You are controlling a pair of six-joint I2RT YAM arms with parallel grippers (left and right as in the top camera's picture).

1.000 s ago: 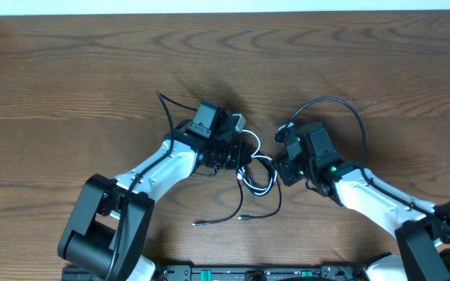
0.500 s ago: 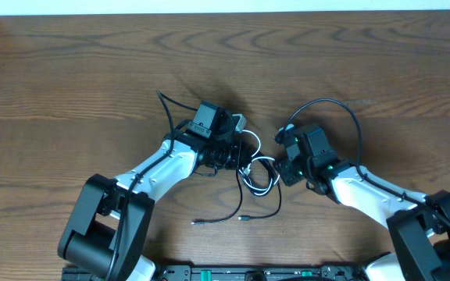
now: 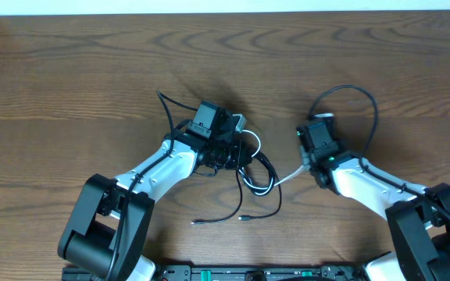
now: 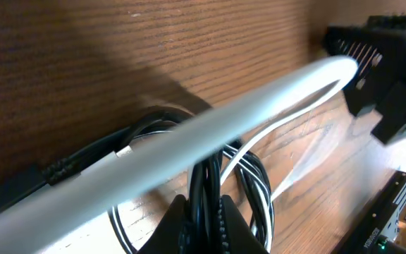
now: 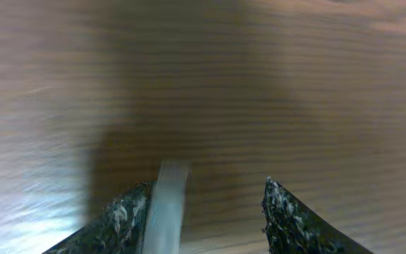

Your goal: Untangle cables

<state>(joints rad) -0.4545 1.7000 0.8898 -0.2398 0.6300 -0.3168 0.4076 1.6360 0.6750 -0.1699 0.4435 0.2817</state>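
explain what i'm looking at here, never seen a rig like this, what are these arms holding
Two robot arms work at a wooden table, each ending in a two-finger claw. One picture looks down from above; the other two come from cameras on the wrists, showing each claw's own fingers. A thin black cable and a thin white cable lie tangled on the table. The left claw is pinched shut on the black cable. The right claw is open, the white cable against one finger.

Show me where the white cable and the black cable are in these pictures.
white cable (image 3: 287,175), overhead view, on its straight stretch.
black cable (image 4: 204,183), left wrist view, on the strands at lower centre.
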